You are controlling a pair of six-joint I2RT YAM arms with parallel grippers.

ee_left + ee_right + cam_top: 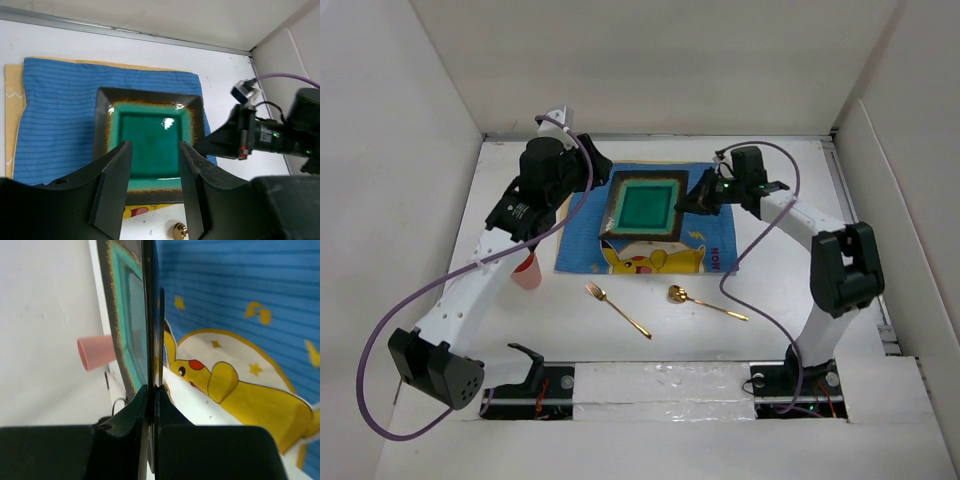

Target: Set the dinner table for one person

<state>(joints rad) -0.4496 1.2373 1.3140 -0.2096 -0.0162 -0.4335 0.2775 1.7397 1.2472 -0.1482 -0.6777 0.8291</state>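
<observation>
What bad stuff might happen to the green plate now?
The right gripper pinches only the thin edge of the square green plate with a dark rim, so it might slip or tilt if lifted. Dragging it may bunch the blue cloth placemat. The pink cup stands close beside the left arm, which might knock it.

Green plate (647, 205) over blue placemat (582, 245) — pink cup (526, 271), gold fork (617, 308), spoon (705, 302) nearby

Bright, even overhead light, and the white bench (780, 290) almost washes out. One glare spot on the green plate (150, 140). Up close, the right end effector (151, 390) is dark and blurred.
</observation>
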